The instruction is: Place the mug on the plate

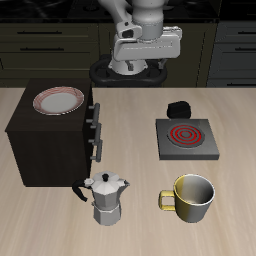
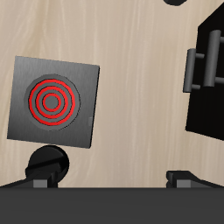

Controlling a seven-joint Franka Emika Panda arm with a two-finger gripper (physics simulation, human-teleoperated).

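We note a simulated kitchen. Dark drawer fronts (image 1: pixel 45 45) behind the table; a burner (image 1: pixel 184 138) and moka pot (image 1: pixel 106 198) on it.

— What is sitting on the table (image 1: pixel 140 225) apart from the job's own pieces?

— A silver moka pot (image 1: pixel 106 198) is standing near the front edge, a grey burner (image 1: pixel 184 138) with red rings is lying farther back, and a dark cabinet (image 1: pixel 50 145) is standing beside the pot.

— Anything by the burner?

— A small black knob (image 1: pixel 178 108) is sitting just behind it.

The plate (image 1: pixel 59 101) lies on top of the cabinet (image 1: pixel 45 145); the mug (image 1: pixel 192 197) stands near the table's front edge, beside the moka pot (image 1: pixel 106 198), burner (image 1: pixel 185 137) behind it
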